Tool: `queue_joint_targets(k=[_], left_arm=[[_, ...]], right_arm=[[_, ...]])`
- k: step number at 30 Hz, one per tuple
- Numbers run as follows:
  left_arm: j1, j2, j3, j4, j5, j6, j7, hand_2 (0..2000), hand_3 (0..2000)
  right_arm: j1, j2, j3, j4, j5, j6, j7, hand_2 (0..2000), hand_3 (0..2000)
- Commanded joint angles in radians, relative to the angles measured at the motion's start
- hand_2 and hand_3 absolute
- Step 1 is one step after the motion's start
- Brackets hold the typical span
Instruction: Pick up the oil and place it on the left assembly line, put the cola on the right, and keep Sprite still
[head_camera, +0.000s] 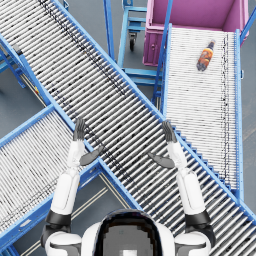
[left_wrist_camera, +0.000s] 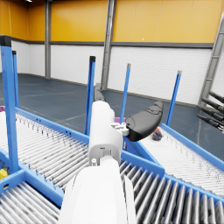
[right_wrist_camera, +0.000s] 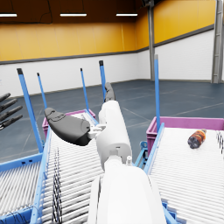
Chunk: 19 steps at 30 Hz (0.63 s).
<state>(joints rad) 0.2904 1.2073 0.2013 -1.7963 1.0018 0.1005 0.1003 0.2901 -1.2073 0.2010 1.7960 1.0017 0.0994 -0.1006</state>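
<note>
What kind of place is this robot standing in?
Probably a factory or warehouse hall: blue-framed roller conveyors cross in front, a pink bin stands at one conveyor's end, and tall yellow-and-white walls stand behind.

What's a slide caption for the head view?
Open left robot hand and right robot hand over the central conveyor; a bottle lies on the right conveyor by the magenta bin.

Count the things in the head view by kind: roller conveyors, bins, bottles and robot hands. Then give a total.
roller conveyors: 3
magenta bin: 1
bottle: 1
robot hands, left and right, both holding nothing: 2
Total: 7
</note>
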Motion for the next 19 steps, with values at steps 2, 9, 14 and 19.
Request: queue_joint_targets(k=[2,9,14,19], left_arm=[[-0.001,0.000,0.000,0.000,-0.001,0.000,0.000,0,0],[-0.001,-0.001,0.001,0.000,-0.002,0.000,0.000,0,0],[-0.001,-0.001,0.001,0.000,-0.002,0.000,0.000,0,0],[-0.001,-0.001,0.001,0.000,-0.002,0.000,0.000,0,0]], right_arm=[[0.000,0.000,0.001,0.000,-0.001,0.000,0.000,0,0],[-0.001,0.001,0.001,0.000,-0.002,0.000,0.000,0,0],[-0.001,0.001,0.001,0.000,-0.002,0.000,0.000,0,0],[-0.001,0.001,0.001,0.000,-0.002,0.000,0.000,0,0]])
